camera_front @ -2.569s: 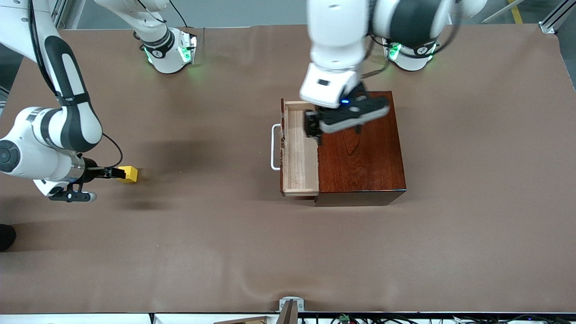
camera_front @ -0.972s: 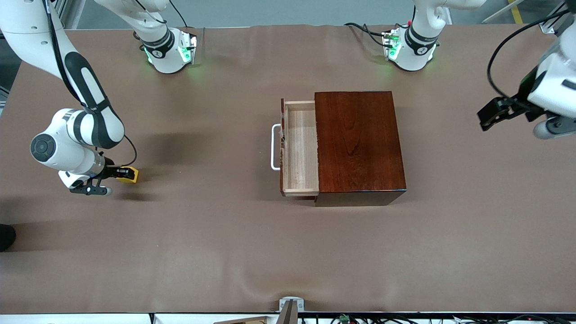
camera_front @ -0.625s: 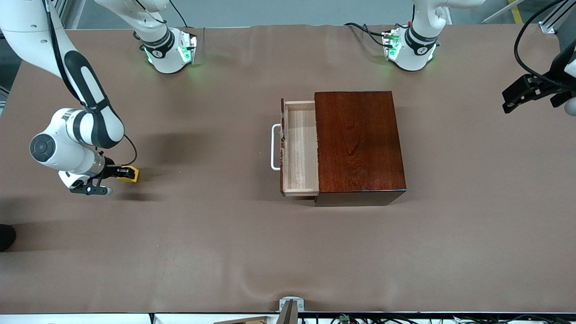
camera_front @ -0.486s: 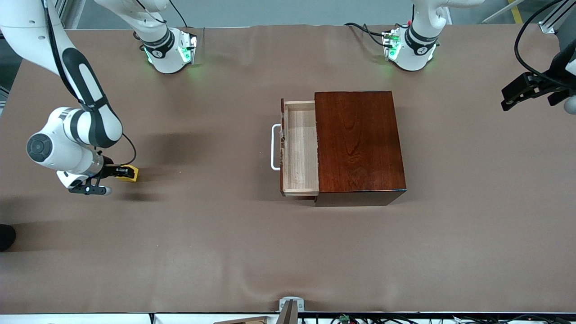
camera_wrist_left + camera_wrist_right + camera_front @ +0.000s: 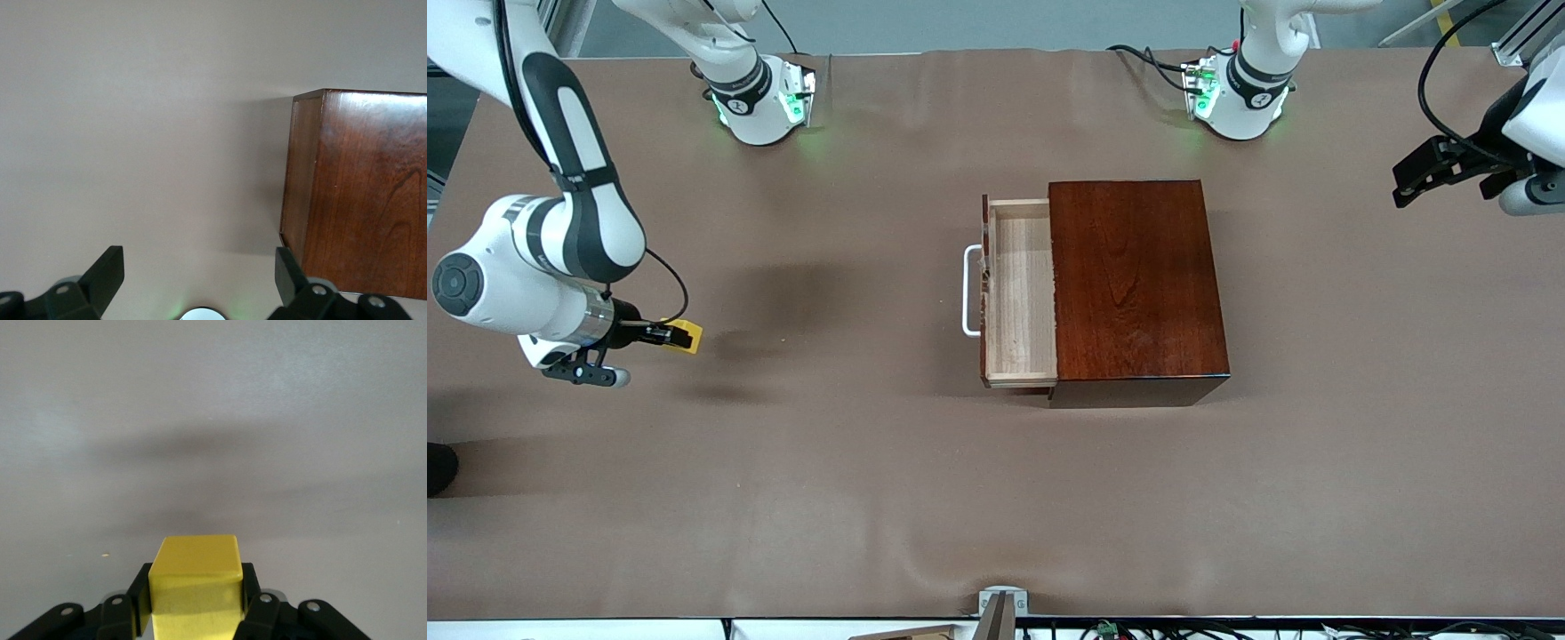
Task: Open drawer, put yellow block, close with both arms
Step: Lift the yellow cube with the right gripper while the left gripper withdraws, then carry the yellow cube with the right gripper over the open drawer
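**Block lifted, drawer standing open**

Since half a second ago the right gripper (image 5: 667, 335) has risen a little with the yellow block (image 5: 685, 336) and drawn slightly toward the middle of the worktop (image 5: 871, 498), while the left gripper (image 5: 1414, 182) has shifted a short way back in over the worktop's edge at the left arm's end.

Nearest the front camera lies bare brown worktop. Above it, at the right arm's end, the right gripper holds the yellow block; its fingers (image 5: 250, 590) are closed against two opposite sides of the cube, which juts out past the fingertips. A soft shadow lies on the worktop under the block, so it is clear of the surface.

Well apart from it, in the middle of the worktop, sits the dark mahogany box (image 5: 1138, 284). The drawer (image 5: 1018, 293) is pulled partway out toward the right arm's end, its pale wooden tray showing nothing inside and its white loop handle (image 5: 966, 292) facing the block.

Over the left arm's end of the worktop hangs the left gripper, fingers (image 5: 107, 273) spread wide and holding nothing; its wrist view takes in the box's corner (image 5: 303, 173).
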